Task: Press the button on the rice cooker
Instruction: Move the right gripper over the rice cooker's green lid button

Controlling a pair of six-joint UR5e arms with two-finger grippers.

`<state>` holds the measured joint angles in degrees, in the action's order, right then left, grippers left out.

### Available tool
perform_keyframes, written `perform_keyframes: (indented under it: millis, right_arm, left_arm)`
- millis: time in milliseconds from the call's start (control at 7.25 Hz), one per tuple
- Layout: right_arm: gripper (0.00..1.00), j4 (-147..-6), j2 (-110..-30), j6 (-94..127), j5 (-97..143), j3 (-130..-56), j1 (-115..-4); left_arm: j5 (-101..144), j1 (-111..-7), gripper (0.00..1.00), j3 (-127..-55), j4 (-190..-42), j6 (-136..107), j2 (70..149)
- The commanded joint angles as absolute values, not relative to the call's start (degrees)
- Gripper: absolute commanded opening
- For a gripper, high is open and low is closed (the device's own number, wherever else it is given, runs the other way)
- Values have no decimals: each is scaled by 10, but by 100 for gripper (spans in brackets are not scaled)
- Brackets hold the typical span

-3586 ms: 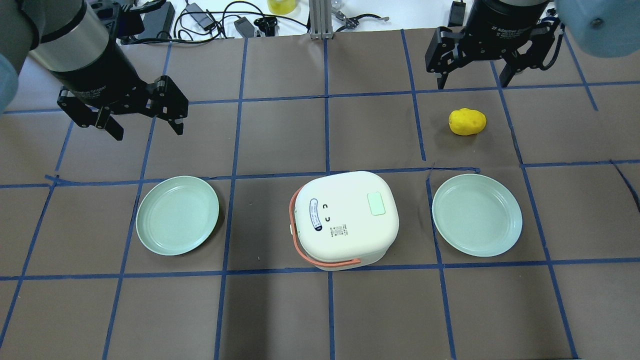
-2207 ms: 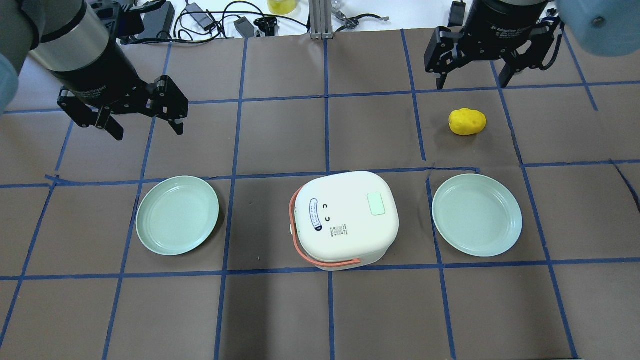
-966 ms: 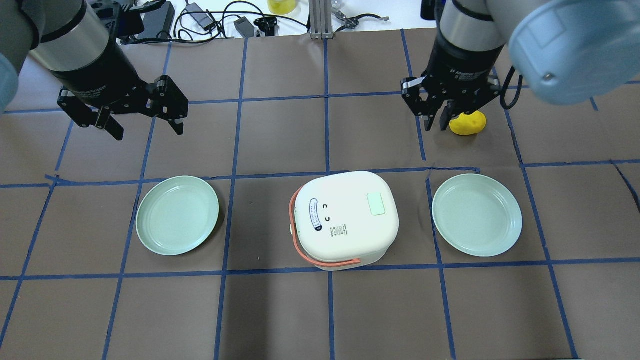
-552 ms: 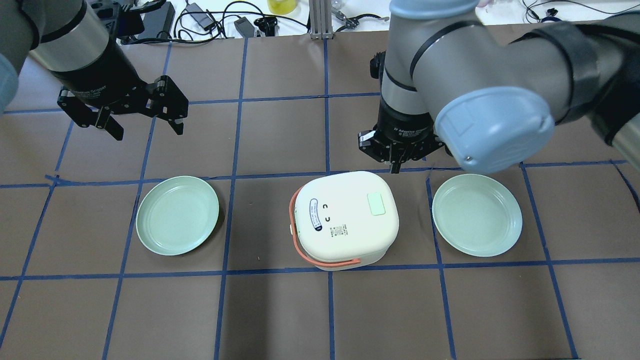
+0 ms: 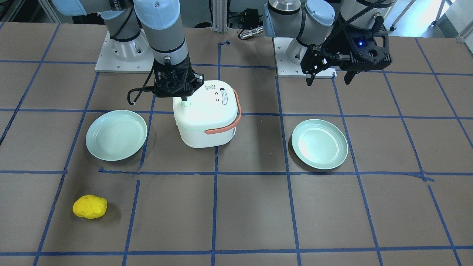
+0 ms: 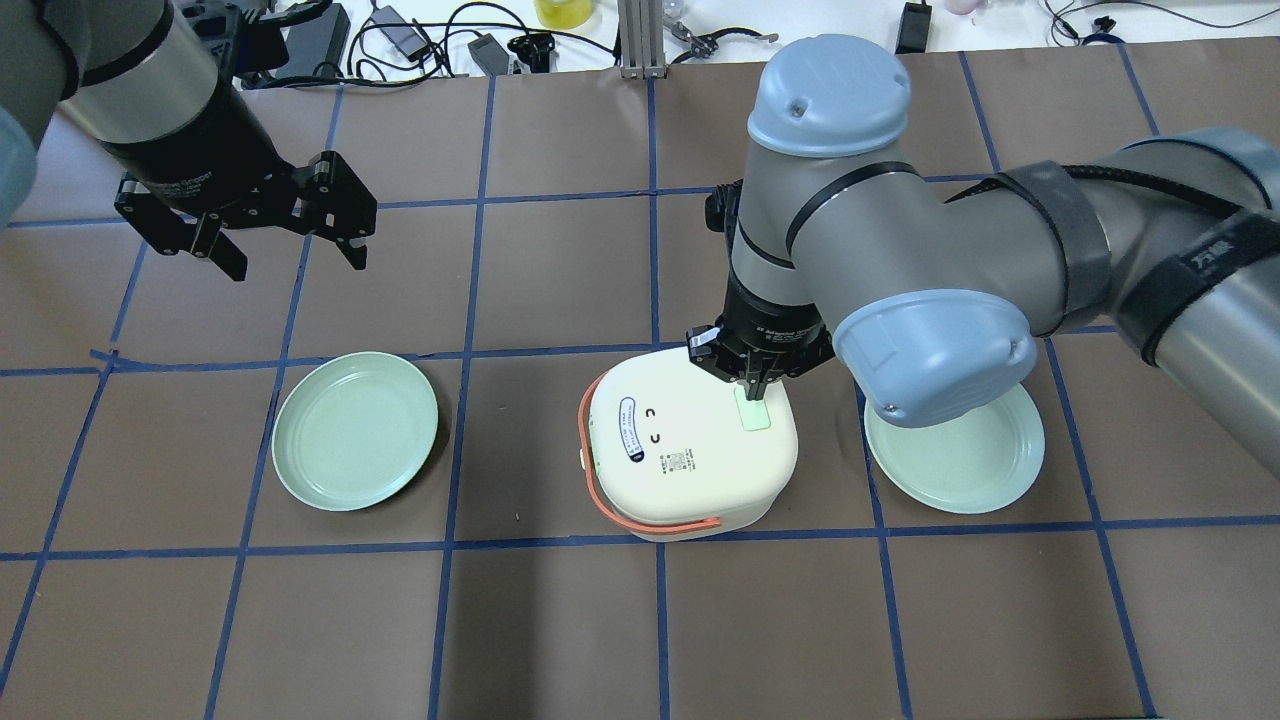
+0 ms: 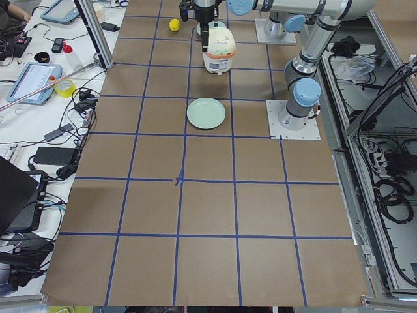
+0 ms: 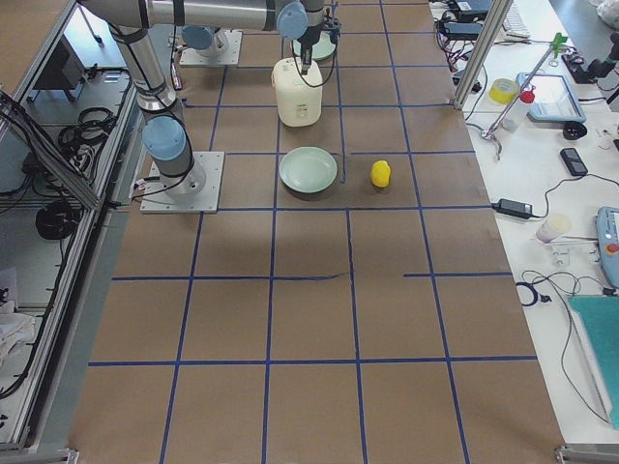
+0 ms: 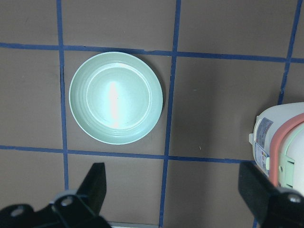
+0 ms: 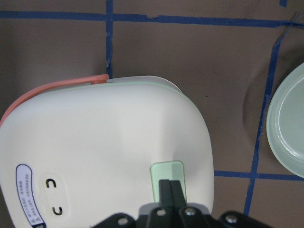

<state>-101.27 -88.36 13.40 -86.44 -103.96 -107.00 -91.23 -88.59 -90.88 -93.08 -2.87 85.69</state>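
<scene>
The white rice cooker [image 6: 680, 450] with a coral handle stands mid-table, with a pale green button [image 6: 756, 416] on its lid. My right gripper [image 6: 752, 385] is shut and empty, pointing down with its tips at the button's edge. The right wrist view shows the shut fingertips [image 10: 169, 186] over the near part of the button [image 10: 166, 171]. I cannot tell whether they touch it. The front view shows the same gripper [image 5: 183, 98] on the cooker [image 5: 205, 122]. My left gripper [image 6: 297, 262] is open and empty, hovering at the back left, far from the cooker.
Two pale green plates flank the cooker, one on the left [image 6: 355, 430] and one on the right [image 6: 960, 465], partly under my right arm. A yellow lumpy object [image 5: 89, 207] lies beyond the right plate. Cables and gear line the far table edge [image 6: 420, 40].
My right arm has swung from the back right corner in over the cooker, and its gripper has shut and come down onto the green button. The left arm has not moved.
</scene>
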Motion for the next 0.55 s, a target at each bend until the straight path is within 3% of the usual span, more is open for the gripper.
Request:
perform_keyframes:
  millis: [0,414]
  right_arm:
    - [0,-1013,-878,115,-863,-1043,-1075]
    - [0,-1008,-872,115,-867,-1054,-1087]
  left_arm:
    - [-912,-886,100,-909,-931,-28,857]
    - [-912,-886,100,-909,-931,-28,857]
